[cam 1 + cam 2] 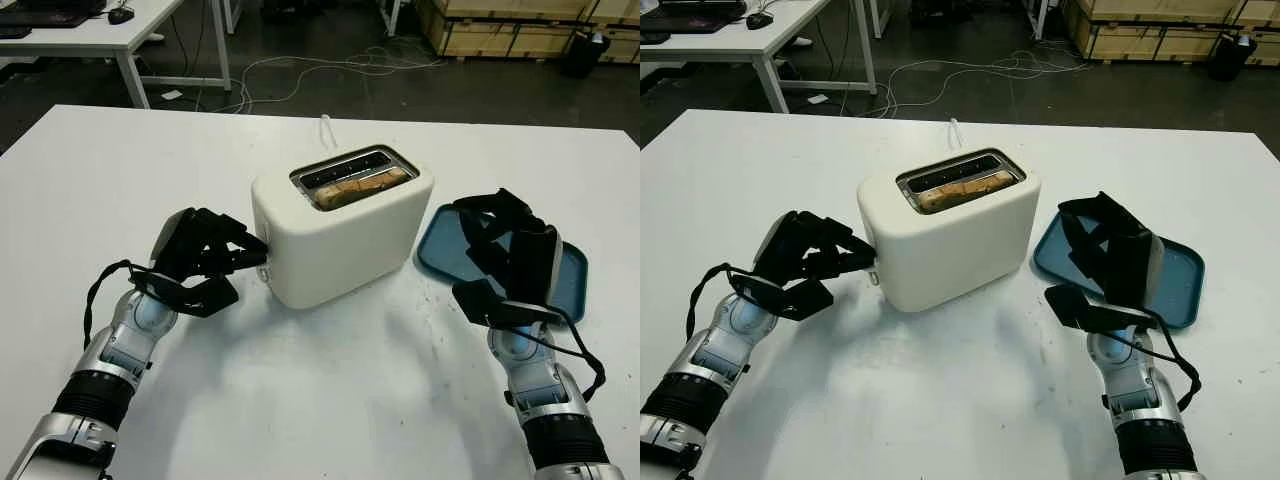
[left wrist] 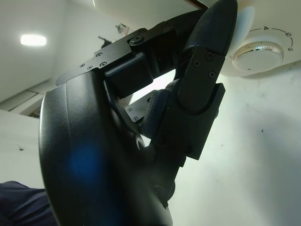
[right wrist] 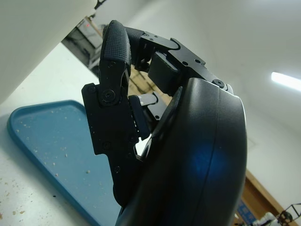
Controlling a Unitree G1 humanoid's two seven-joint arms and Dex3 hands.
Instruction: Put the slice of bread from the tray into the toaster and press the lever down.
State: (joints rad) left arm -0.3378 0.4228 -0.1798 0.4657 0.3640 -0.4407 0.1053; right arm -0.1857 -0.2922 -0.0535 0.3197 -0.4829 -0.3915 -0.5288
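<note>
Both arms come up over the white worktop (image 1: 330, 400) on either side of the toaster (image 1: 340, 235). At the toaster's end face, the left hand (image 1: 215, 262) has its fingers curled, the fingertips (image 1: 252, 250) touching the lever (image 1: 266, 258) there; a numbered dial (image 2: 257, 51) sits close by. Inside the toaster's slot sits the slice of bread (image 1: 362, 187). Over the blue tray (image 1: 572, 268), which carries crumbs, the right hand (image 1: 505, 255) hovers with fingers curled, holding nothing.
</note>
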